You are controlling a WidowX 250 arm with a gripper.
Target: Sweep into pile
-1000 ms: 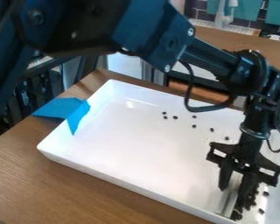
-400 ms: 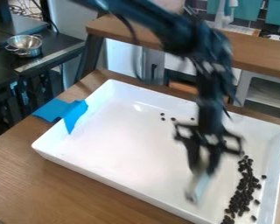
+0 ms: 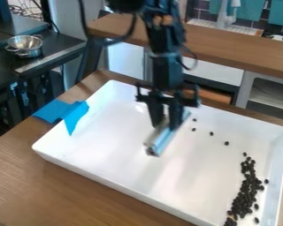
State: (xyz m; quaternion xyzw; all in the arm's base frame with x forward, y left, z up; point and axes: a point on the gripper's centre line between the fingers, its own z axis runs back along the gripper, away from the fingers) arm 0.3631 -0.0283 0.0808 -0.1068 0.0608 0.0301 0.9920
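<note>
My gripper (image 3: pixel 164 126) hangs over the upper middle of the white tray (image 3: pixel 114 178), shut on a silvery-blue sweeping tool (image 3: pixel 162 139) held at a slant. Whether the tool's lower edge touches the tray floor, I cannot tell. A long, uneven pile of dark beans (image 3: pixel 244 196) lies along the tray's right side. Several loose beans (image 3: pixel 211 133) form a sparse line right of the gripper, between it and the pile. The gripper and tool hide part of the tray's upper middle.
Blue tape (image 3: pixel 64 112) covers part of the tray's left rim. The tray's raised walls surround the work area on the wooden table (image 3: pixel 61 190). Behind stand a long wooden counter (image 3: pixel 227 48) and, at upper left, a metal bowl (image 3: pixel 25 45) on a dark surface.
From the tray's lower right, my gripper has swung up and left to the upper middle, still holding the tool. The bean pile on the right has come into full view.
</note>
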